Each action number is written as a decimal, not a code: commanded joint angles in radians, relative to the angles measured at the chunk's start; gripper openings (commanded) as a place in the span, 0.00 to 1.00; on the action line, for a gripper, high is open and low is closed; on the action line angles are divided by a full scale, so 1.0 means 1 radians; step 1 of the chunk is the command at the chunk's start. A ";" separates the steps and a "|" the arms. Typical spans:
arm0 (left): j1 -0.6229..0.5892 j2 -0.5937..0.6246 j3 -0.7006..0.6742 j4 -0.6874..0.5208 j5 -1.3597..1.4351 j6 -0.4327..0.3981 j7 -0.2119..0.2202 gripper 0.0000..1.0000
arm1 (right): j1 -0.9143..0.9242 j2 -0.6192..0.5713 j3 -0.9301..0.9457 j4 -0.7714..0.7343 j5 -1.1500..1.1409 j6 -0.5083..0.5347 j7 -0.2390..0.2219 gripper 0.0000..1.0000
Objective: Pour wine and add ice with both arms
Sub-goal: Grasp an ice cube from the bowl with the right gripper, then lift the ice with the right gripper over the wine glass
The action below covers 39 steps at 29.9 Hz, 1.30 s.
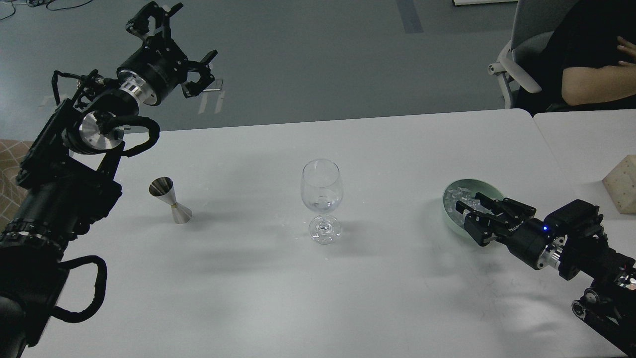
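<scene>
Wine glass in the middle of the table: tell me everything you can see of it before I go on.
The wine glass is clear, stemmed, with a rounded bowl, a short stem and a round foot. It stands upright near the centre of the white table, touched by neither claw. Something small and glinting lies at the bottom of its bowl; whether that is ice or liquid cannot be told. The metal jigger stands apart on one side, the green bowl on the other.
</scene>
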 commanded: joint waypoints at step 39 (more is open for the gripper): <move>-0.002 -0.001 0.000 0.000 0.000 0.000 0.000 0.98 | 0.216 -0.187 0.020 0.365 0.016 0.184 -0.024 0.15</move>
